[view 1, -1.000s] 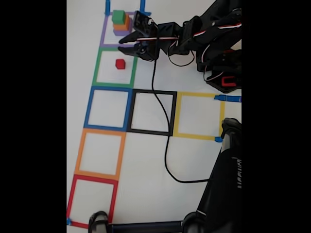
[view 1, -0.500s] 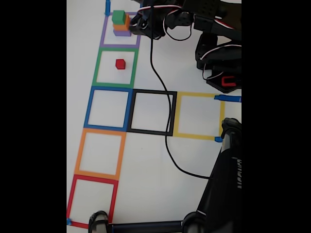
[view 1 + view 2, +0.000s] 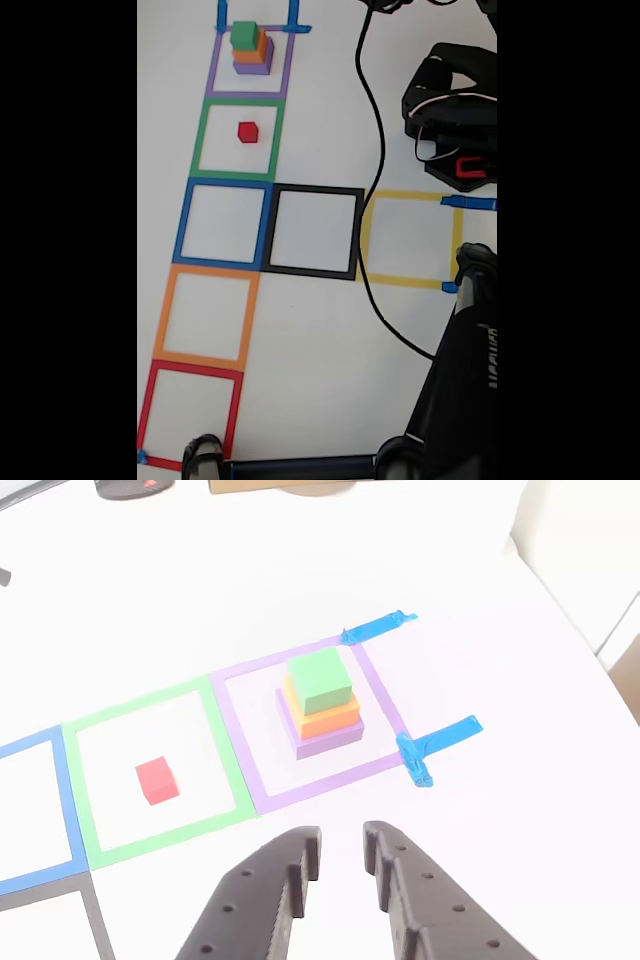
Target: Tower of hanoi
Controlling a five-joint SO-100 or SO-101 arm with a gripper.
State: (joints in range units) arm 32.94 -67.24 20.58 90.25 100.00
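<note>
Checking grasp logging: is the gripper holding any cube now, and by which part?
Nothing is held. The black gripper is open and empty, short of the green-orange-purple cube stack.

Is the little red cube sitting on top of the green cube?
No, the red cube sits alone on the table inside the green tape square, while the green cube tops the stack in the purple square beside it.

White desk point(image 3: 310, 330) taped with square outlines: purple point(image 3: 213, 75), green point(image 3: 200, 140), blue point(image 3: 184, 225), black point(image 3: 357, 235), yellow point(image 3: 405, 197), orange point(image 3: 162, 315), red point(image 3: 148, 410). Black cable point(image 3: 372, 150) trailing across.
</note>
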